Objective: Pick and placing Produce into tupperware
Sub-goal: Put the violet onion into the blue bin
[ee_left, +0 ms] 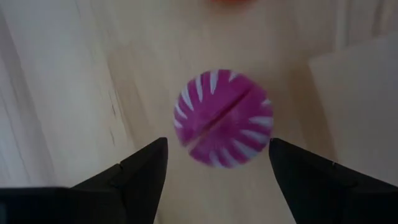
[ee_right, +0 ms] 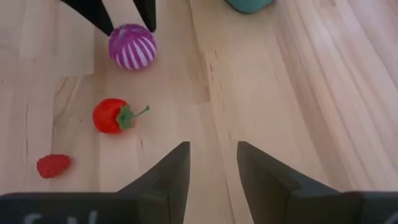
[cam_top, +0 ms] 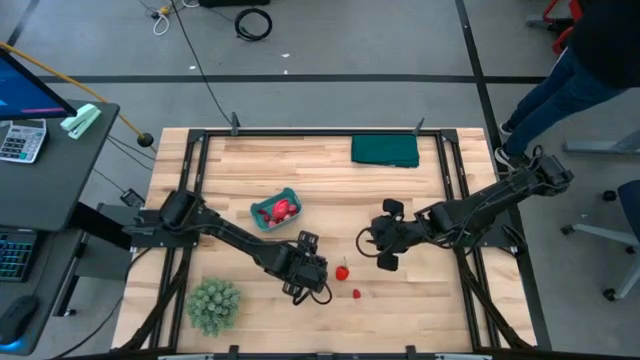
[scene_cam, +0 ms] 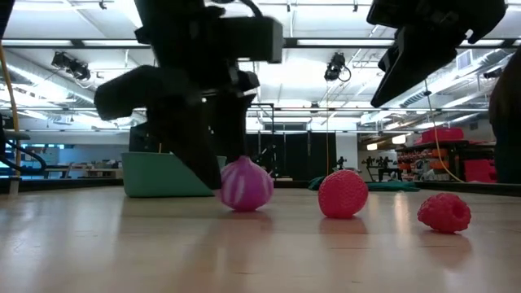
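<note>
The striped magenta piece point(ee_left: 222, 118) on the table point(cam_top: 470, 290) is straddled by the left gripper point(ee_left: 217, 163), fingers apart, while the right gripper point(ee_right: 212, 163) is held open above, near 2 red fruits.

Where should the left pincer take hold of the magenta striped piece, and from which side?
Probably across its round middle, from above. The magenta striped piece sits alone on the table, nothing touching it, and the left pincer already hangs open with a finger on each side.
</note>
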